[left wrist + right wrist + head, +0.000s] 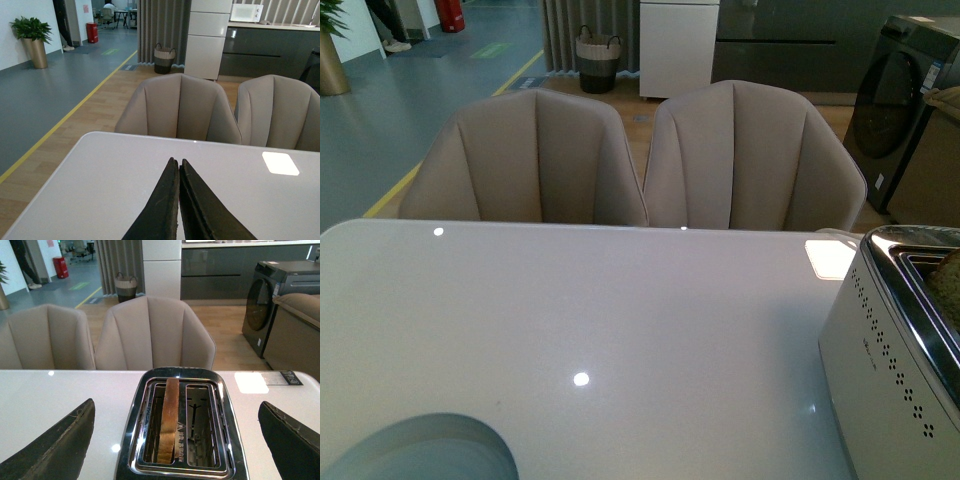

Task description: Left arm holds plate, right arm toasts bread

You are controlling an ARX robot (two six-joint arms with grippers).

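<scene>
Bread (pixel 169 420): one slice on edge in a slot of the toaster (pixel 180 425), the empty slot beside it; crust top showing above the rim.
Right tool (pixel 177 440): jaws wide apart, one on either side of the toaster, above the bread, not touching it.
Left tool (pixel 178 200): jaws pressed together, gripping nothing, over bare worktop (pixel 100 175).
Plate (pixel 425 450): on the worktop, at the near edge, well apart from the toaster.
Chairs (pixel 630 160): two, beyond the worktop.

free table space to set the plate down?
Bare tabletop spans from the plate at the near left edge to the toaster at right, back to the chairs. Crowded only at the toaster, bread in its slot.
</scene>
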